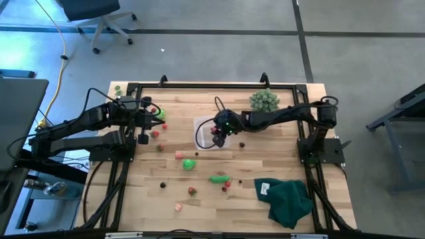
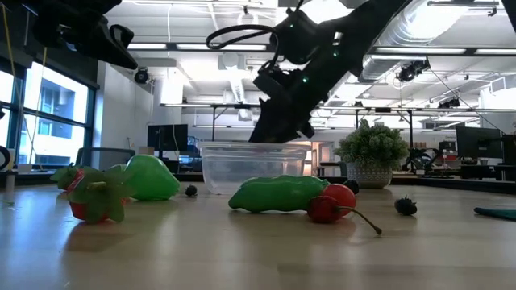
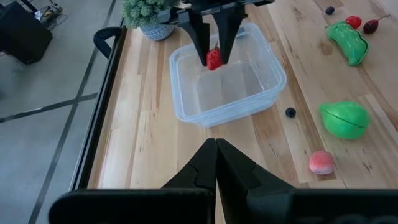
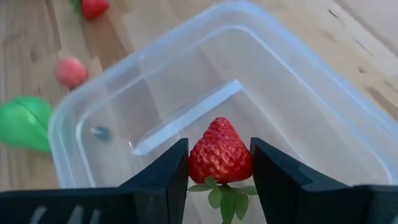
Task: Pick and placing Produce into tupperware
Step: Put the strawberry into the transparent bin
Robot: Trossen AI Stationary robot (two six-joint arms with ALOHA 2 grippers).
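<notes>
- The right gripper (image 4: 219, 163) hangs over the clear plastic container (image 1: 203, 126), its two dark fingers (image 3: 198, 34) pinching a red strawberry (image 4: 220, 152) from both sides, green leaves toward the wrist.
- The strawberry is above the container's floor, inside its outline as seen from above; whether it touches the bottom I cannot tell.
- The container sits on the wooden table (image 1: 292, 219) near the middle, toward the far edge, and nothing else shows inside it.
- A spiky grey-green bushy ball (image 1: 263, 100) stands close to the far edge, right of the container.
- The left gripper (image 3: 216, 163) waits near the table's left edge, pointed at the container, its jaws pressed together and holding nothing.
- Loose produce lies on the table outside the container: a bright green rounded piece (image 1: 189, 163) and a pink piece (image 1: 178, 155) nearer the middle, with a small dark berry (image 3: 290, 112) just beside the container's wall.
- A long green pod (image 1: 218, 178) lies toward the front edge, a red cherry (image 2: 332, 203) touching one end of it.
- More small red and dark bits are scattered toward the front and left edges.
- A dark green cloth (image 1: 289, 201) is crumpled at the front right corner.
</notes>
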